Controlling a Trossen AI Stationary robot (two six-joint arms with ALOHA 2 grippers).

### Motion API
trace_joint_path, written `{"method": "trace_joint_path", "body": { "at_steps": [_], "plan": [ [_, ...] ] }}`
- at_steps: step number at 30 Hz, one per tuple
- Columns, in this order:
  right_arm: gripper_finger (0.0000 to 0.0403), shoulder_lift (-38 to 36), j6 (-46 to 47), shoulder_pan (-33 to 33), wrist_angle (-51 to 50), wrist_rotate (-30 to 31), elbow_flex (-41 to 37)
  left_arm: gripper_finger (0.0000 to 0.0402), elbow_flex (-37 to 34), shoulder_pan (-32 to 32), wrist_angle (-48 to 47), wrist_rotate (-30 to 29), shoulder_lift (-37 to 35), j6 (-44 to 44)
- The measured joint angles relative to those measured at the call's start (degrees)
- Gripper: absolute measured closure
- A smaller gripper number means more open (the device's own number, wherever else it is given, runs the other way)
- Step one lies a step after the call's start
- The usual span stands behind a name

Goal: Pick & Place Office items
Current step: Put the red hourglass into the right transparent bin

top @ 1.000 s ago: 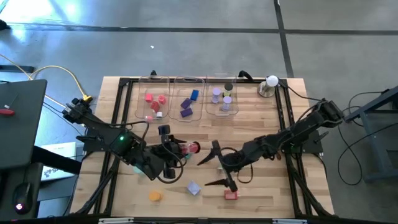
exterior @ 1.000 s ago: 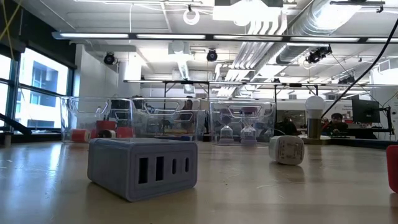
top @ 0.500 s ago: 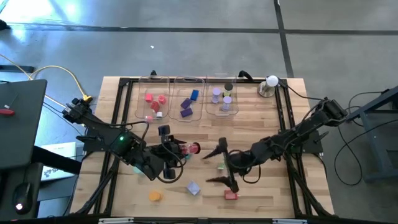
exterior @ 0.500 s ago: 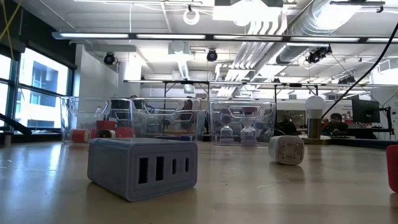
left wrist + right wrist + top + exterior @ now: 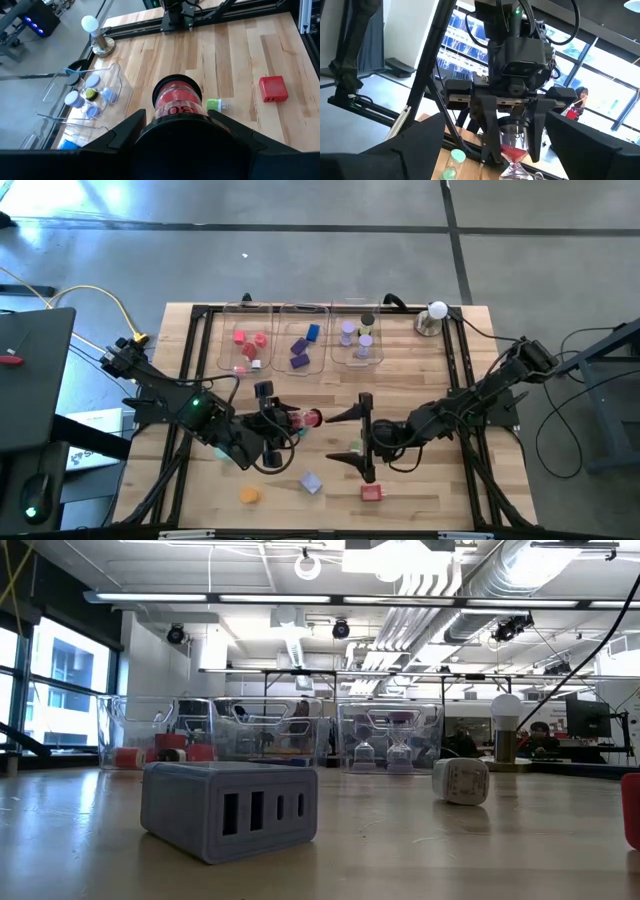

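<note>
The red hourglass [image 5: 176, 102] sits clamped between the left end effector [image 5: 290, 420]'s fingers, held over the middle of the bench [image 5: 400, 375], near the front of the three clear trays [image 5: 297, 340]; the right end effector [image 5: 358, 438] faces it from just beside, fingers spread wide and empty, one finger toward the trays and the other toward the bench's near edge; a small green piece [image 5: 354, 446] lies on the bench between them, a red block [image 5: 372, 493] near the front edge, a lavender block [image 5: 311, 482] and an orange disc [image 5: 248, 495] further left; if a handover is meant, the right fingers should straddle the free end of the glass squarely and close before the left lets go, since the smooth rounded glass could slip or tilt; otherwise carry it level to the tray holding the other hourglasses and lower it inside before opening.
</note>
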Motion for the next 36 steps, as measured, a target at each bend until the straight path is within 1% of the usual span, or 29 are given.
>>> {"method": "trace_joint_path", "body": {
  "at_steps": [6,11,15,20,26,29,32,34,36],
  "plan": [
    [0.0070,0.0,-0.1,0.0,0.2,-0.1,0.0,0.0209,0.0,0.0,0.0,0.0,0.0,-0.1],
    [0.0070,0.0,-5.8,0.0,2.2,0.0,0.0,0.0209,0.0,0.0,0.0,0.0,0.0,-0.2],
    [0.0070,0.0,-6.1,0.8,2.4,0.2,0.0,0.0209,0.0,0.0,0.0,0.0,0.0,-0.2],
    [0.0070,0.0,-8.4,2.1,2.5,3.1,0.0,0.0209,0.0,0.0,0.0,0.0,0.0,-0.5],
    [0.0069,0.0,-9.5,2.7,2.2,3.9,0.0,0.0209,0.0,0.0,0.0,0.0,0.0,-0.6],
    [0.0057,0.0,-10.8,3.1,2.2,6.4,0.0,0.0209,0.0,0.0,0.0,0.0,0.0,-0.6],
    [0.0031,0.3,-12.6,3.2,1.8,10.3,0.0,0.0208,0.0,0.0,0.0,0.0,0.0,-0.6],
    [0.0012,0.5,-13.8,3.4,1.4,13.8,0.0,0.0208,0.0,0.0,0.0,0.0,0.0,-0.6],
    [0.0008,0.6,-14.0,3.7,1.5,17.6,0.0,0.0208,0.0,0.0,0.0,0.0,0.0,-0.6]
  ]
}}
